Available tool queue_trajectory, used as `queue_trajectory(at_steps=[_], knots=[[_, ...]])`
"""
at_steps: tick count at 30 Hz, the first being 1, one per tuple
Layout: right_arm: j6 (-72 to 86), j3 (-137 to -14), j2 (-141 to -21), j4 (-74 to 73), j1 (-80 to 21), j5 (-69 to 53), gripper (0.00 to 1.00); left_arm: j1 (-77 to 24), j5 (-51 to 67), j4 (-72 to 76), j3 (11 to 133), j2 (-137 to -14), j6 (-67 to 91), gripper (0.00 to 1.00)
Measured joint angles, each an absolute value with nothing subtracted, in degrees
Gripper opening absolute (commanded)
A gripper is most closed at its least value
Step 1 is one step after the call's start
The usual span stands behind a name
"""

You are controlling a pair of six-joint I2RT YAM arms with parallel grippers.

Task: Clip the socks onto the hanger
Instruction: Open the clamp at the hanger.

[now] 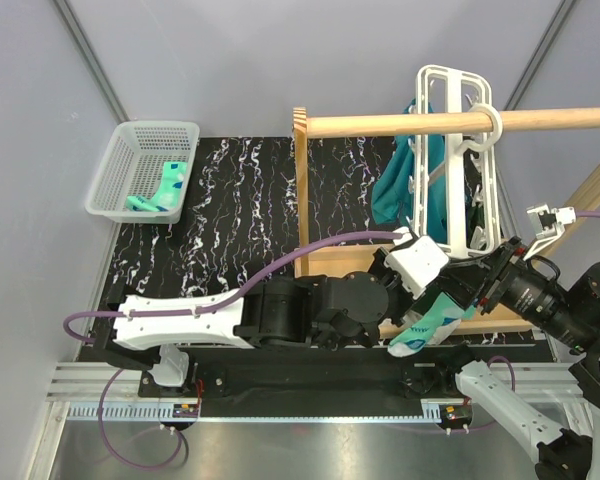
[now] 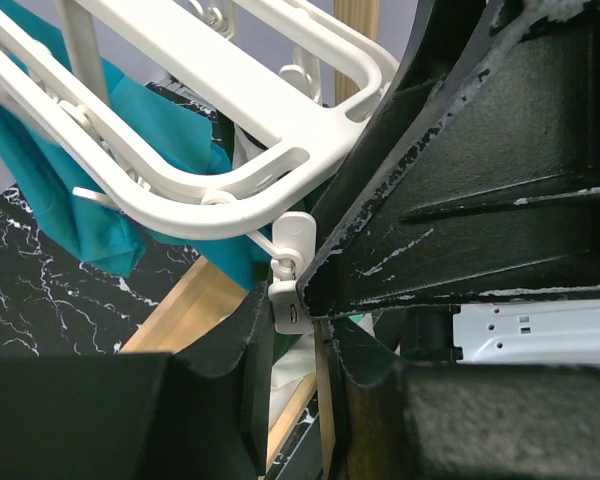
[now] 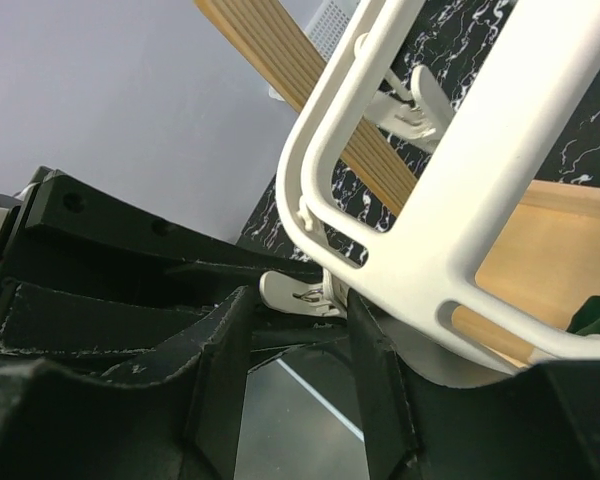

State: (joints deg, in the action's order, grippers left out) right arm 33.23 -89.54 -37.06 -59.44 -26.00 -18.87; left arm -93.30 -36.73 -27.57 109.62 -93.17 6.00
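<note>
You are working at the near lower corner of the hanger, which is hanging from the wooden rod beside the teal garment. Your left gripper is pinching a small white clip, its fingers pressing it from both sides. Your right gripper is straddling a clip under the frame, but I cannot tell whether it is clamping it or only bracketing it. One sock is dangling between the two grippers (what is holding its cuff is hidden, so I am not counting it as clipped). A second sock is lying in the basket, well apart from the hanger. By my reading, you are partway through the first sock, and the basket one is waiting.
</note>
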Motion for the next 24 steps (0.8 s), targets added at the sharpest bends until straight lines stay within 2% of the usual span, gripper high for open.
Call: queue_trajectory(at_steps=[10,14,20,21,23,24], knots=[[35.07,-86.94,-36.99,-58.17,-25.98,-18.63,0.52,-93.32,-38.59,-29.41,110.67,-94.45,4.8,0.0],[35.03,-86.52,-36.99,-58.19,-25.98,-18.17,0.49,-93.32,-39.24,-31.24,112.49,-95.68,4.27,0.0],[34.87,-85.6,-36.99,-58.0,-25.98,-17.67,0.36,-93.32,-39.79,-32.99,113.58,-96.27,4.03,0.0],[34.85,-85.43,-36.99,-57.84,-25.98,-17.67,0.29,-93.32,-39.97,-33.19,113.56,-96.27,4.05,0.01],[34.89,-85.06,-36.91,-57.32,-25.98,-17.72,0.22,-93.32,-40.25,-33.23,113.47,-96.27,4.03,0.1],[34.87,-84.9,-36.84,-57.17,-25.98,-17.67,0.18,-93.32,-40.4,-32.88,113.19,-96.23,4.03,0.18]])
